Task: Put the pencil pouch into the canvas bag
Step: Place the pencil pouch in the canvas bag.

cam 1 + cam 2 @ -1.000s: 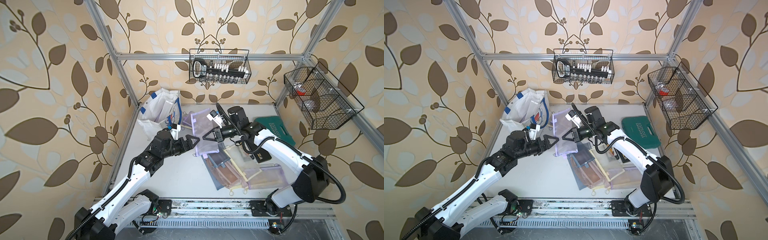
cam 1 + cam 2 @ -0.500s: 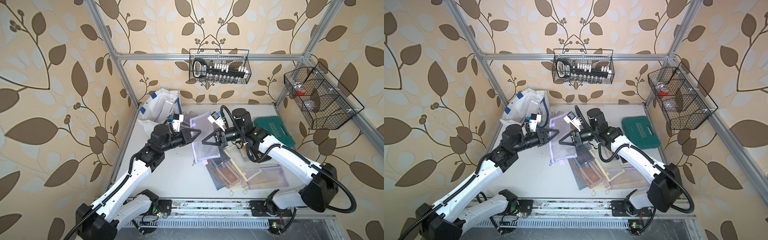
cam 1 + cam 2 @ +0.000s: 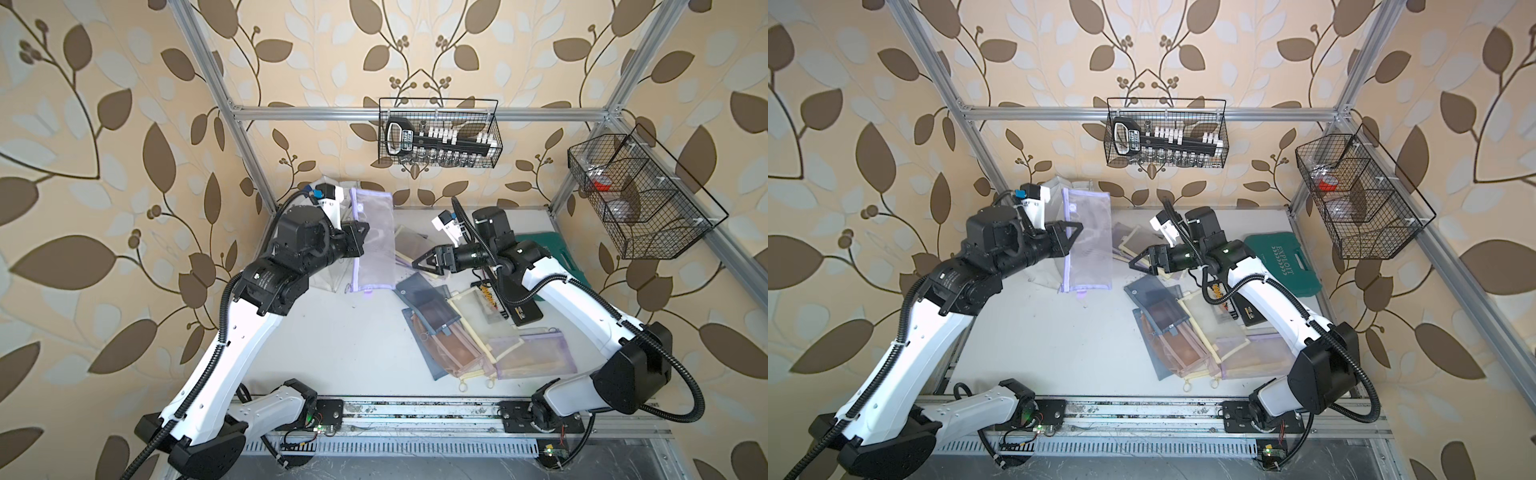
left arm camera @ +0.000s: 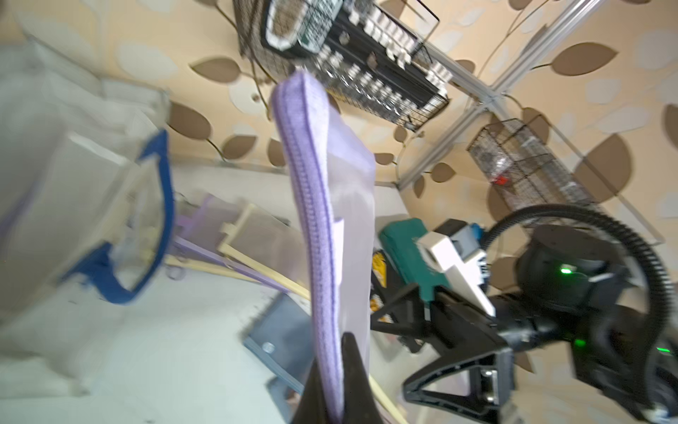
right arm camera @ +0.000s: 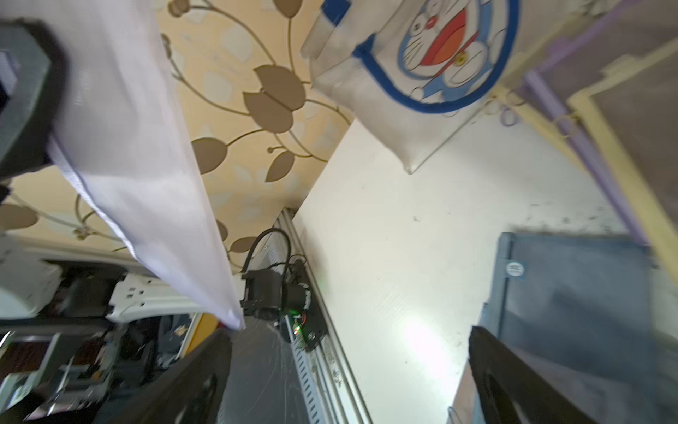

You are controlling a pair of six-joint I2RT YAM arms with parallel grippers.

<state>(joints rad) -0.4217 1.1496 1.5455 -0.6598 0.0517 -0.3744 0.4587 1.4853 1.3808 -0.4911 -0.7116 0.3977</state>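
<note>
Leaf-patterned walls close in a white table (image 3: 353, 332). In both top views your left gripper (image 3: 360, 245) is clamped on the long zip edge of the purple pencil pouch (image 3: 376, 249). The pouch is held clear of the table, its long axis running from the back wall towards the front rail. The canvas bag (image 3: 1055, 185) lies in the far left corner, mostly hidden behind that arm and just beyond the pouch, so your left arm is much the nearer. Your right gripper (image 3: 424, 264) hangs spread wide and empty over the pile of other pouches (image 3: 449, 332).

From the left wrist, the pouch runs straight out from the closed jaws, and the bag sits just beside its zip edge.

From the right wrist, nothing lies between the open fingers. The bag shows its printed side across bare table, but you cannot tell which way its mouth faces.
</note>
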